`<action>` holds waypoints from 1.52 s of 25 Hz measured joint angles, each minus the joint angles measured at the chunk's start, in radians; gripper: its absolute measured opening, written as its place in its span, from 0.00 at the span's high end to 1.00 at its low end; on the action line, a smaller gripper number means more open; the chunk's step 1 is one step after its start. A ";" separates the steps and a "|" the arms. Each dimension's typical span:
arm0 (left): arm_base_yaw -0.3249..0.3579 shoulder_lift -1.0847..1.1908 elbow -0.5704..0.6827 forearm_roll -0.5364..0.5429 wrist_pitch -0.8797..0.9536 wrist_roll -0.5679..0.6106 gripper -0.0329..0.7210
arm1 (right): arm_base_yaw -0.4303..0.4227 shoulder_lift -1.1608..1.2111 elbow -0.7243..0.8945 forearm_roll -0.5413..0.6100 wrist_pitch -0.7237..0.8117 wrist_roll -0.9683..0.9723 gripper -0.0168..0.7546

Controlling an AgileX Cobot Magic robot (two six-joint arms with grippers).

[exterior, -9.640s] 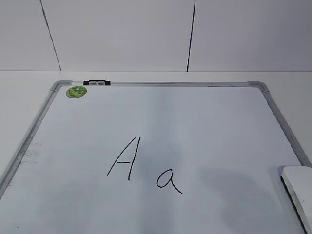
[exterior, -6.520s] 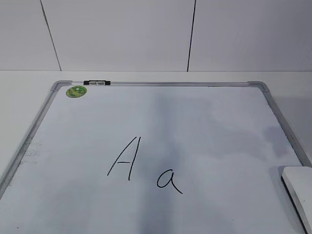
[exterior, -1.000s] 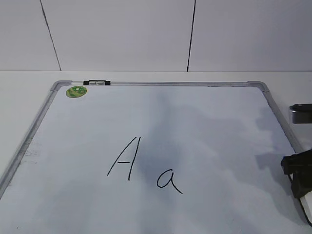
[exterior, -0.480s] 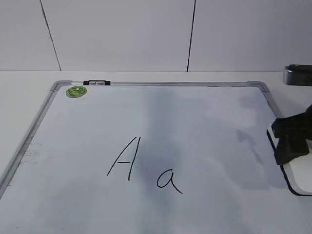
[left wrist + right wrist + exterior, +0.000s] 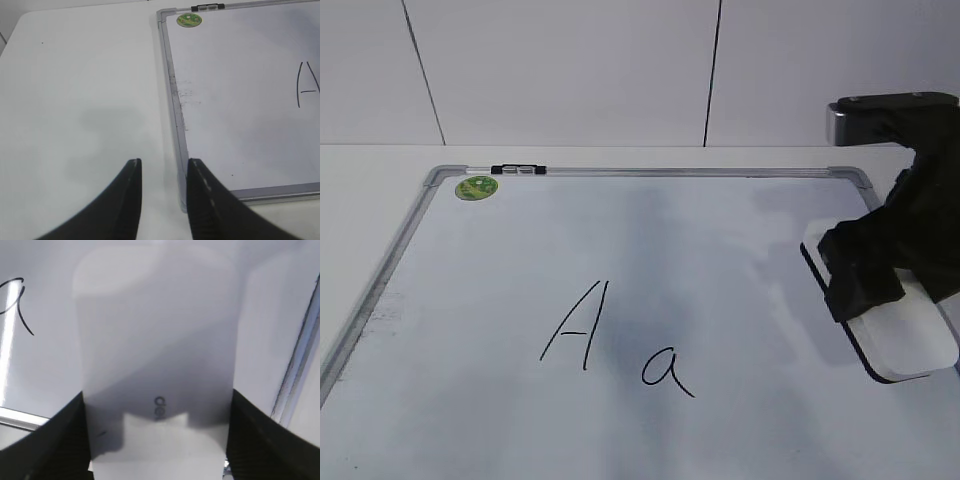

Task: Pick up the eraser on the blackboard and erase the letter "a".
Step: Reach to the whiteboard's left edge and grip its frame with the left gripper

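Observation:
The eraser point(image 5: 908, 345), a white block with a black base, is held in my right gripper point(image 5: 895, 278) above the right side of the blackboard point(image 5: 740, 250). In the right wrist view the eraser point(image 5: 157, 335) fills the space between the two fingers of my right gripper point(image 5: 157, 440), which press on its long sides. The letter "a" point(image 5: 666, 372) is at the board's front middle, well left of the eraser. My left gripper point(image 5: 162, 167) is open and empty over the table by the board's near left corner.
A taller capital "A" point(image 5: 575, 325) stands just left of the "a". A round green sticker point(image 5: 477, 186) and a small black clip point(image 5: 518, 170) sit at the board's far left corner. The white table point(image 5: 75, 100) surrounds the grey frame point(image 5: 172, 100); a wall stands behind.
My right gripper came in at the right edge, closed on the eraser, and has carried it up and leftward off its resting spot. The letters are unchanged.

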 joint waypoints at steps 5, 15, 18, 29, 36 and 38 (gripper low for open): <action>0.000 0.000 0.000 0.000 0.000 0.000 0.64 | 0.036 0.000 -0.011 -0.038 0.034 0.006 0.25; 0.000 0.004 0.000 -0.006 0.000 0.000 0.64 | 0.038 0.000 -0.013 -0.089 0.074 0.026 0.25; 0.000 0.026 0.000 -0.009 0.000 0.000 0.64 | 0.038 0.000 -0.013 -0.094 0.074 0.026 0.25; 0.000 0.418 -0.053 -0.007 -0.075 0.000 0.64 | 0.038 0.000 -0.013 -0.097 0.075 0.030 0.25; 0.000 0.736 -0.239 -0.005 -0.188 0.000 0.64 | 0.038 0.000 -0.013 -0.097 0.071 0.030 0.25; 0.000 0.836 -0.295 -0.010 -0.194 0.000 0.64 | 0.038 0.000 -0.013 -0.098 0.071 0.030 0.25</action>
